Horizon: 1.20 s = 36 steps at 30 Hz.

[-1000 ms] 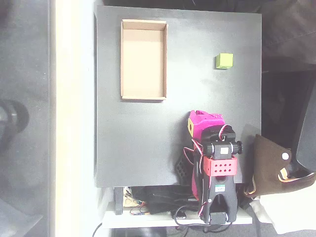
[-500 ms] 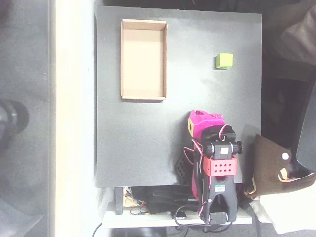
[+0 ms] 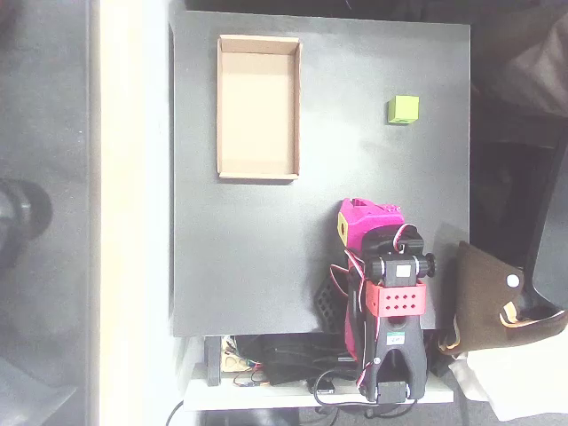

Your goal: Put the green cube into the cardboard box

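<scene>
Overhead view: a matte black desk point(image 3: 257, 257) lay under even light, flanked at picture left by a pale cream strip point(image 3: 133, 213) and grey floor point(image 3: 44, 133), with a brown bag point(image 3: 493, 297) at its lower right and tangled cables point(image 3: 275, 364) along its bottom edge.

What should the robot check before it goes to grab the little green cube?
1. Small yellow-green cube sits free on the black table, nothing touching it: ok.
2. Shallow tan cardboard box is open, nothing inside: ok.
3. Table between the magenta gripper and the cube is bare: ok.
4. Cube and box are well apart, cube to the right in the overhead view: ok.
5. Gripper open wide enough for the cube: cannot tell, it is folded back near the arm's base.
</scene>
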Each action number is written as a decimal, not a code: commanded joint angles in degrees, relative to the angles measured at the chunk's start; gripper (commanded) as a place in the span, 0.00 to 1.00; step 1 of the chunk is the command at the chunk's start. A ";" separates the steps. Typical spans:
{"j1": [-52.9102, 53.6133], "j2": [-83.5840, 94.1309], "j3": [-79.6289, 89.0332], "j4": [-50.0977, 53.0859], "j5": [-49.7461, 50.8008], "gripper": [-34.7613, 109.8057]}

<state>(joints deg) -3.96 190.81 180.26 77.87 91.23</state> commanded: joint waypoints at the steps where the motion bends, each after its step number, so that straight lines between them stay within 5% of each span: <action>1: -0.70 0.26 0.62 0.62 6.33 0.26; 23: -0.79 -1.23 -23.03 -0.18 6.15 0.26; 36: -0.70 -35.86 -60.64 -0.18 6.15 0.26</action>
<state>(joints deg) -3.69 162.07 129.20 77.61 91.23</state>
